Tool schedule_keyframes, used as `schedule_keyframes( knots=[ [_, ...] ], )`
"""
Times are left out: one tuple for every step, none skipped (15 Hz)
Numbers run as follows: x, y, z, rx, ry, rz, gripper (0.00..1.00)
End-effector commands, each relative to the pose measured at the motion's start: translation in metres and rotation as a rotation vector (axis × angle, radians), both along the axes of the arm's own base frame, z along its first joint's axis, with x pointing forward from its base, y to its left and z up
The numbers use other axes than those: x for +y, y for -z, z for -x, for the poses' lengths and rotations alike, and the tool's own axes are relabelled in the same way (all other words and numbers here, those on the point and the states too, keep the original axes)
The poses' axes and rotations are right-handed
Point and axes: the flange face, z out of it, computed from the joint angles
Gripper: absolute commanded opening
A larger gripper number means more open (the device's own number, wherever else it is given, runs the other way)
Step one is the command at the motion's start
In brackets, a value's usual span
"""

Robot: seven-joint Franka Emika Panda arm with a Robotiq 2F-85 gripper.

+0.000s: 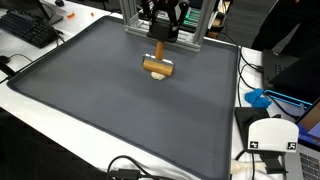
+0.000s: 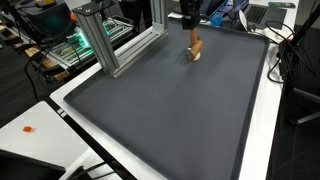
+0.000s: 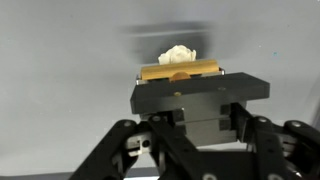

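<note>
In an exterior view the claw (image 1: 157, 55) holds a wooden roller by its mount near the middle of the mat's (image 1: 100, 110) far edge, with a white lump (image 1: 160, 79) just below. In an exterior view the roller is at the lump, a little in from the mat edge. In the wrist view the jaws are tight on the roller's black mount, with the lump (image 3: 178, 52) beyond it.

Mat (image 1: 120, 115) is left open across middle and near side, so wide passage is available there. Far edge is blocked by aluminium frame (image 2: 100, 42). Wooden roller (image 1: 157, 67) is held in gripper (image 1: 157, 58) just before it. Table margins are taken up by keyboard (image 1: 30, 30), cables (image 1: 128, 166) and white device (image 1: 272, 135).
</note>
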Motion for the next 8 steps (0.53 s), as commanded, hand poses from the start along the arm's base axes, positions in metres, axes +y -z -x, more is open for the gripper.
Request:
schedule_keyframes(
  knots=[
    [-0.0003,0.0097,-0.008,-0.024,0.024,0.007,0.35],
    [-0.001,0.0109,-0.0089,-0.025,0.031,0.004,0.35],
    [-0.0021,0.0114,-0.0095,-0.026,0.034,0.009,0.35],
    [-0.0025,0.0118,-0.0101,-0.022,0.038,0.004,0.35],
    [-0.0031,0.0116,-0.0099,-0.013,0.04,0.005,0.35],
    [-0.0036,0.0113,-0.0092,0.004,0.037,0.007,0.35],
    [-0.0041,0.0111,-0.008,0.016,0.034,0.011,0.35],
    [-0.0047,0.0107,-0.006,0.034,0.031,0.014,0.35]
  ],
)
